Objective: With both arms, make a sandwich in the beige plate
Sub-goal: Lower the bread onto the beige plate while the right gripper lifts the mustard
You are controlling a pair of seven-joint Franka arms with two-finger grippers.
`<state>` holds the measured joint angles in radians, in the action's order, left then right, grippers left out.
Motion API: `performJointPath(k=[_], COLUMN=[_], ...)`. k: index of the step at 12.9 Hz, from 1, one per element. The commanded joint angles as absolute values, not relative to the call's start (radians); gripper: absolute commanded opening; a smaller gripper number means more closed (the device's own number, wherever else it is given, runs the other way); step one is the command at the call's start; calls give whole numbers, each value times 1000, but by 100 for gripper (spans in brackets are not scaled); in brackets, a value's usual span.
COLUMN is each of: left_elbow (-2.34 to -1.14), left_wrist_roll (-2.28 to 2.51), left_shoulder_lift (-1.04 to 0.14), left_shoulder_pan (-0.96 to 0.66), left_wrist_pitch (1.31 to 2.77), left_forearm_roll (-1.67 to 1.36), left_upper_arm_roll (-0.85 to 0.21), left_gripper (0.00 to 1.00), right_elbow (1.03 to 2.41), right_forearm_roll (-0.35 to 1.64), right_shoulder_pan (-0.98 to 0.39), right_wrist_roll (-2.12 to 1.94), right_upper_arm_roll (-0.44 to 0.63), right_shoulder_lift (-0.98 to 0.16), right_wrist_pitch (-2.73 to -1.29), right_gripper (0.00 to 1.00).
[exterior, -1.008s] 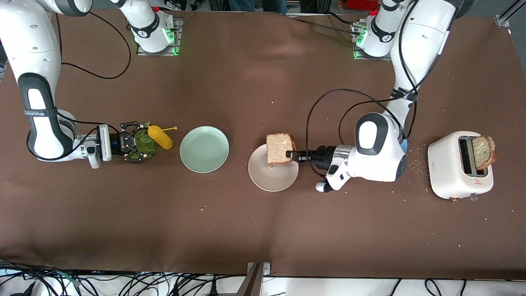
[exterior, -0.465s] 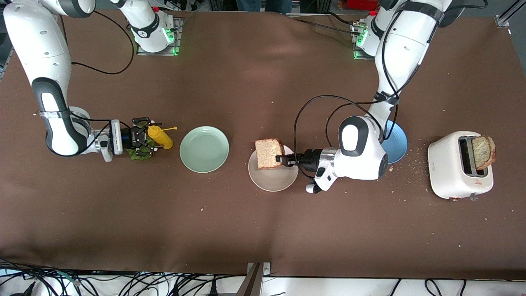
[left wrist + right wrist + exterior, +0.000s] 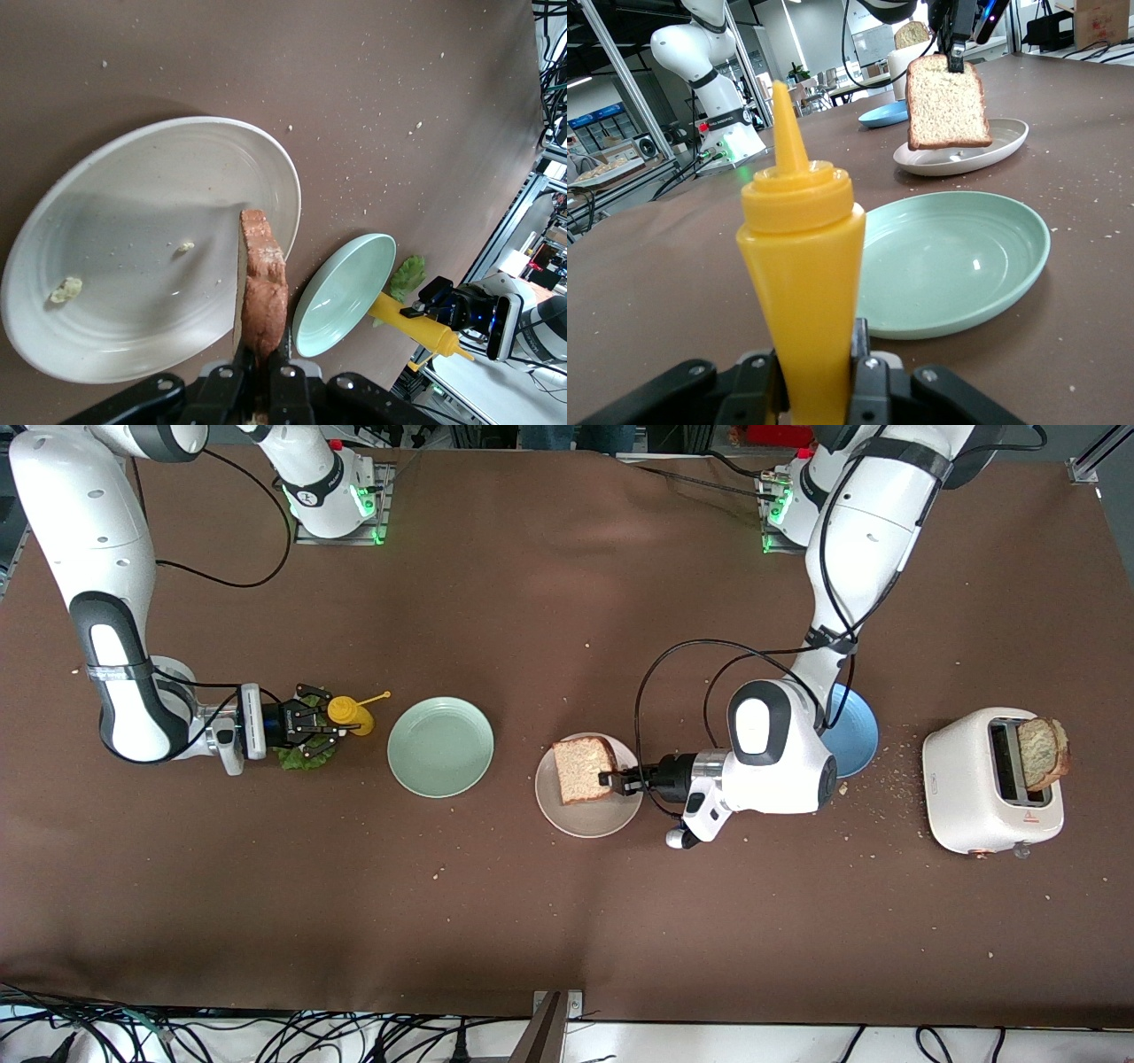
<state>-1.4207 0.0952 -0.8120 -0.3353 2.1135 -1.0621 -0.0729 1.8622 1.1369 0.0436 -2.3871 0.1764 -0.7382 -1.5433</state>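
Observation:
My left gripper [image 3: 609,781] is shut on the edge of a brown bread slice [image 3: 583,769] and holds it on edge, low over the beige plate [image 3: 567,825]. In the left wrist view the slice [image 3: 263,292] stands between the jaws [image 3: 261,359] above the plate [image 3: 133,266]. My right gripper [image 3: 341,723] is closing on a yellow squeeze bottle [image 3: 353,713], which stands between its jaws in the right wrist view [image 3: 802,266]. The green lettuce leaf [image 3: 306,757] lies on the table under that gripper. A second bread slice [image 3: 1043,753] sticks out of the toaster.
A mint-green plate [image 3: 440,746] lies between the bottle and the beige plate. A blue plate [image 3: 855,735] lies partly under the left arm. A white toaster [image 3: 983,797] stands toward the left arm's end. Crumbs are scattered on the brown cloth.
My left gripper has carried the bread toward the right arm's end and lowered it over the beige plate. My right gripper has moved off the lettuce and is closing on the yellow bottle.

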Motion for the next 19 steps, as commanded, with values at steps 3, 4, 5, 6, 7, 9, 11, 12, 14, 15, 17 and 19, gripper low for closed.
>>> performJointPath(k=[3, 4, 5, 6, 7, 9, 11, 12, 14, 15, 17, 19], left_elbow=[-1394, -1405, -1408, -1408, -1408, -1411, -1430, -1433, -1446, -1447, -1445, -1439], left_wrist_roll=[87, 87, 87, 89, 89, 90, 95, 100, 124, 158, 208, 225], left_shoulder_lift=[-828, -827, -827, -825, -824, -824, -813, -807, -782, -772, -736, -697], left_shoulder_pan=[-382, -397, -400, -397, -393, -390, -367, -351, -318, -296, -235, -158], left_wrist_pitch=[2195, 2250, 2262, 2263, 2263, 2261, 2253, 2250, 2249, 2229, 2143, 2022], left_forearm_roll=[-1097, -1095, -1095, -1094, -1092, -1088, -1042, -1019, -936, -864, -691, -571], left_upper_arm_roll=[-63, -63, -63, -63, -61, -55, -52, -51, -49, -49, -49, -46], left_gripper=[40, 45, 50, 50, 53, 59, 76, 91, 100, 100, 100, 100], right_elbow=[1821, 1816, 1815, 1803, 1781, 1721, 1678, 1660, 1629, 1605, 1546, 1516], right_forearm_roll=[1143, 1141, 1141, 1137, 1125, 1105, 1095, 1095, 1092, 1071, 1026, 1009], right_shoulder_pan=[37, 37, 37, 34, 34, 19, 5, -5, -26, -40, -72, -110], right_wrist_roll=[-2324, -2303, -2277, -2238, -2197, -2102, -2019, -2004, -1945, -1898, -1817, -1719], right_upper_arm_roll=[183, 183, 183, 181, 179, 179, 179, 179, 181, 181, 181, 186], right_shoulder_lift=[-719, -716, -710, -700, -696, -693, -692, -692, -687, -687, -687, -687], right_wrist_pitch=[-1531, -1529, -1529, -1529, -1523, -1491, -1490, -1489, -1489, -1491, -1500, -1511], right_gripper=[0, 0, 0, 0, 0, 0, 0, 0, 0, 0, 0, 0])
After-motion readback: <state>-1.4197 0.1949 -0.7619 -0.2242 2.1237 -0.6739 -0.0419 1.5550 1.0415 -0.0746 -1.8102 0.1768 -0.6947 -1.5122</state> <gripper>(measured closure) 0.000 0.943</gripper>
